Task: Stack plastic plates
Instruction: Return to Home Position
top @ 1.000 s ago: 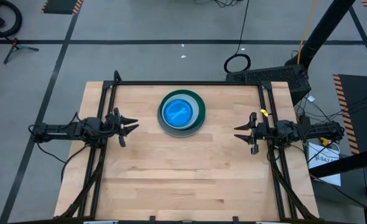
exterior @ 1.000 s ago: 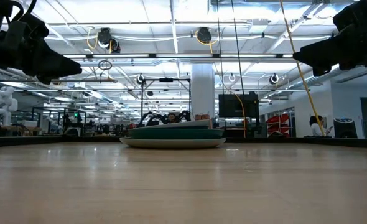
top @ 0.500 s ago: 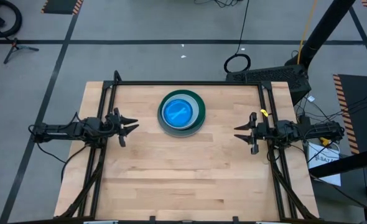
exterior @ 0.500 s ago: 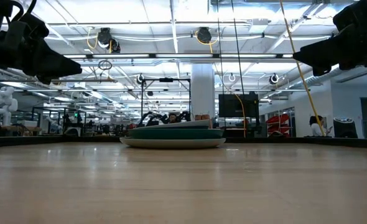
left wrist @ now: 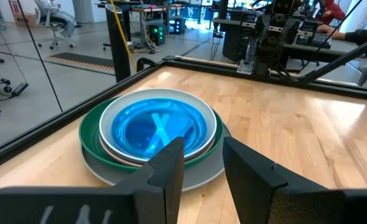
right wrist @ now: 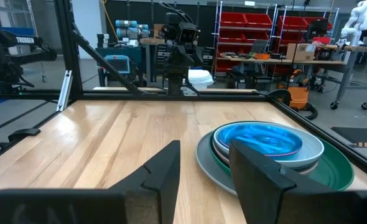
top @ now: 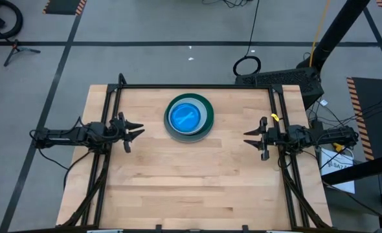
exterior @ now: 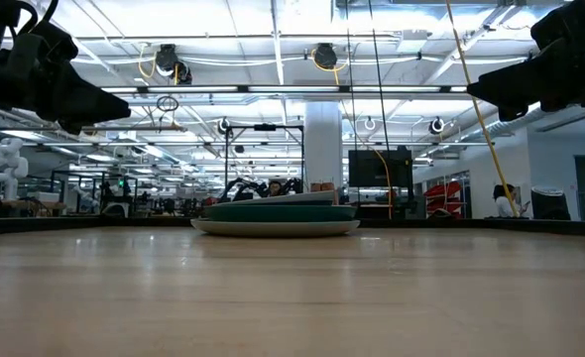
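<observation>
Large workshop hall, strip lights running overhead; pale wooden table point(top: 191, 188) sitting inside a black frame rail point(top: 197, 87). Shelves of red bins point(right wrist: 258, 31) are showing beyond the far side in the right wrist view.

Left gripper point(top: 138, 131) is hovering at the table's left edge, about halfway along it, fingers point(left wrist: 168, 163) standing apart with nothing between them. Right gripper point(top: 247, 138) is mirroring it at the right edge, fingers point(right wrist: 166, 167) likewise parted and carrying nothing. Both are pointing inward across the table, raised off the wood.

The stack of plates point(top: 189, 117) is lying between the two grippers but set toward the far edge, well apart from each. It is sitting slightly nearer the left gripper than the right.

- bright blue plate point(left wrist: 152, 127) is lying on top, glossy
- a pale rim is showing just under it
- dark green plate point(left wrist: 87, 134) is spreading wider below that
- grey plate point(left wrist: 196, 180) is bearing the lot, flat on the wood

Hard to make out: everything under the blue plate is showing only as thin rims, so the number of plates in the stack cannot be counted. In the low view the stack point(exterior: 276, 216) is reading as a flat sliver, and the arms are appearing only as dark shapes cut off at both upper corners. The left arm is the one at the left there, the right arm the one at the right.
</observation>
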Available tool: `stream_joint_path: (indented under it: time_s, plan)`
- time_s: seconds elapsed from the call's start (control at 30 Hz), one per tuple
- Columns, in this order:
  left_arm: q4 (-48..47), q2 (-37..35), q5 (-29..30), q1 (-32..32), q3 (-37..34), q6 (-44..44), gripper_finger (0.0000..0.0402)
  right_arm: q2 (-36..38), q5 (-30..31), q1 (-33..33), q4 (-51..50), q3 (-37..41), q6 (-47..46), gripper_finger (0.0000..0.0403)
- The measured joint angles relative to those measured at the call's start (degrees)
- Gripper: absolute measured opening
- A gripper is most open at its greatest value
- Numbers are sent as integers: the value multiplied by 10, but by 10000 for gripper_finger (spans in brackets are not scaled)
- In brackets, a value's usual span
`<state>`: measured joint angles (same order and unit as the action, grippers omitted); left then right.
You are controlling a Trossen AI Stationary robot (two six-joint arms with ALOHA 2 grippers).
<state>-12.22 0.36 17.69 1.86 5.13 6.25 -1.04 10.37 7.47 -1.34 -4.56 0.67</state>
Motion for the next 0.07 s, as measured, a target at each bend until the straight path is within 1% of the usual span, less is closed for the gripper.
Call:
stream_joint_path:
  time_s: [0.07]
  plan:
    - [0,0,0,0,0,0,118,0,0,0,0,0,0,130]
